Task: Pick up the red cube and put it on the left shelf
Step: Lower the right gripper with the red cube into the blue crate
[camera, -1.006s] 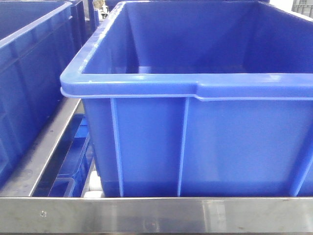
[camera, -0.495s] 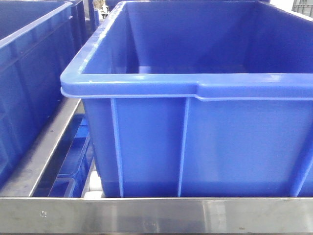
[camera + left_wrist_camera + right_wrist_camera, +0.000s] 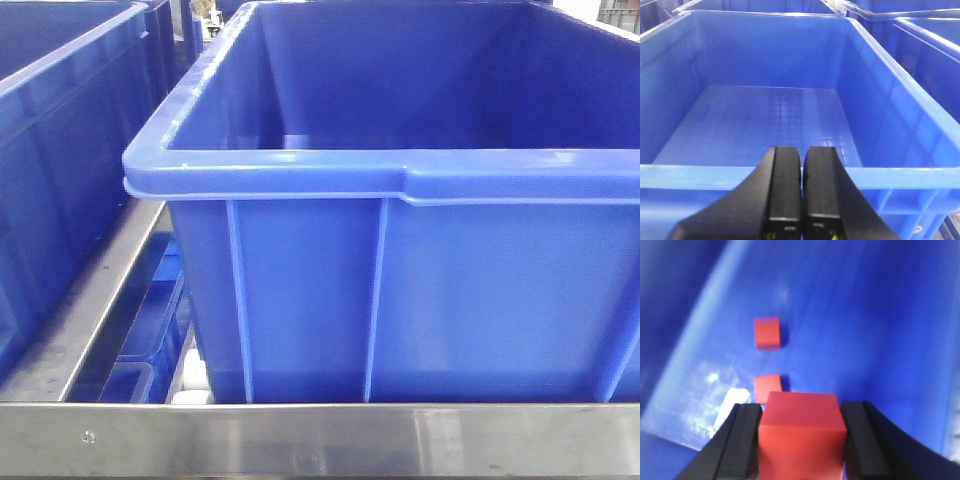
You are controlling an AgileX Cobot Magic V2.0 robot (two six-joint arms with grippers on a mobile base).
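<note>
Front view: a large royal-blue ribbed crate [image 3: 400,290] fills the frame, sitting on the brushed steel rail [image 3: 300,440] of the left shelf [image 3: 70,330]; a neighbouring crate [image 3: 60,150] of the same blue stands just beside it on the left, and more blue plastic shows below through the gap between the rails; no arm appears in this view.

Left wrist view: the left tool [image 3: 802,152] has its two black fingers pressed together with nothing between them; it hovers just above the near rim of an open blue crate [image 3: 900,100] whose gridded floor is bare; held shut and empty like this, it looks parked out of the way rather than working.

Right wrist view, blurred: the right tool [image 3: 801,410] is pinching the red cube [image 3: 802,432] squarely between its two black fingers [image 3: 745,440], one pad on each opposite flat face, so the block sits level and cannot twist; the cube hangs above a glossy blue plastic surface, apparently the inside of a crate; two more red cubes [image 3: 766,333] lie on that surface beyond it, one nearer and one farther, apart from each other and from the held cube.

Judgement: the grasp is secure, so what remains is getting the cube down on the shelf; whether this blue surface belongs to the shelf's crate or to the place the cubes come from cannot be told; the release should come low, since a small hard block dropped on slick plastic may bounce or slide.
</note>
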